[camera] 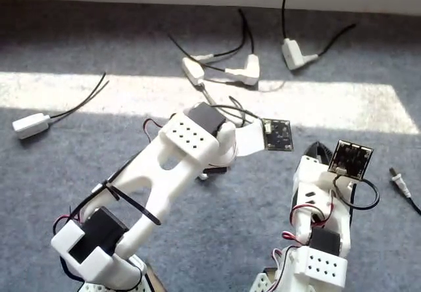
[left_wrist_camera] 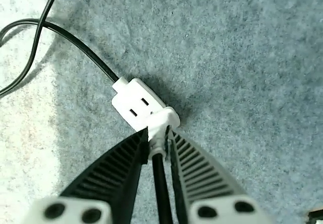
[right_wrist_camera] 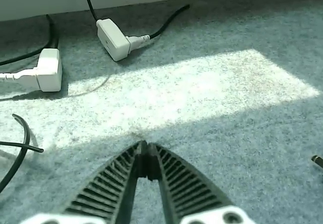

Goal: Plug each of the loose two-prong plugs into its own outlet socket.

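My left gripper (left_wrist_camera: pixel 158 142) is shut on a white two-prong plug (left_wrist_camera: pixel 162 122) with a black cord running back between its fingers. The plug's head sits against the end of a white outlet socket (left_wrist_camera: pixel 135 99) lying on the carpet, and its prongs are hidden. Two slots show on the socket's upper face. In the high view the left arm (camera: pixel 177 167) covers this spot. My right gripper (right_wrist_camera: pixel 147 157) is shut and holds nothing, low over the carpet. Another loose plug (camera: pixel 398 183) lies to the right of the right arm (camera: pixel 325 213).
More white sockets lie farther off: one (right_wrist_camera: pixel 113 38) near the wall, two to the left of it, and one (camera: pixel 29 125) at the far left. Black cords (camera: pixel 230 45) trail across the grey carpet. A sunlit band crosses the floor.
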`<state>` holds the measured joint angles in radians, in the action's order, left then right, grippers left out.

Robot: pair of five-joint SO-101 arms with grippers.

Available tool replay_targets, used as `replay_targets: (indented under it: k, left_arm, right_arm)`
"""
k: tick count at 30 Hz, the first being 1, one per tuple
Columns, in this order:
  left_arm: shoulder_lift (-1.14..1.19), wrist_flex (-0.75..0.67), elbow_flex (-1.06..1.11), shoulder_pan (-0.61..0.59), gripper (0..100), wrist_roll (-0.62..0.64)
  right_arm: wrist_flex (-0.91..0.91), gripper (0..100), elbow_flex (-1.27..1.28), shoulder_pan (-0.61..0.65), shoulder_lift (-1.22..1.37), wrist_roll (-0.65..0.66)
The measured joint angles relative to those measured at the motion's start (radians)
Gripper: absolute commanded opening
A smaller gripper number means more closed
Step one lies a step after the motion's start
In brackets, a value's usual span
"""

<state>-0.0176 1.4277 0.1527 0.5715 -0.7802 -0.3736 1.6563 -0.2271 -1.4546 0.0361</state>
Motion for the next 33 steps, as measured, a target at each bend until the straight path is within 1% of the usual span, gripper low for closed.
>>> replay_targets:
  k: [5, 9, 11, 17, 26, 33]
  left_arm:
    - [0.0, 0.012, 0.0, 0.003, 1, -0.02]
    - [0.0, 0.054, 0.0, 0.002, 1, -0.104]
    - [0.0, 0.064, 0.0, 0.002, 1, -0.118]
    - [0.0, 0.068, 0.0, -0.008, 1, -0.124]
    - [0.0, 0.026, 0.0, -0.103, 1, -0.133]
    - [0.0, 0.021, 0.0, -0.098, 1, -0.133]
  right_arm:
    - [0.0, 0.6, 0.0, 0.0, 0.0, 0.0]
    - [0.0, 0.6, 0.0, 0.0, 0.0, 0.0]
    - [0.0, 0.6, 0.0, 0.0, 0.0, 0.0]
    - [0.0, 0.6, 0.0, 0.0, 0.0, 0.0]
    - [0.0, 0.6, 0.0, 0.0, 0.0, 0.0]
    - [0.0, 0.6, 0.0, 0.0, 0.0, 0.0]
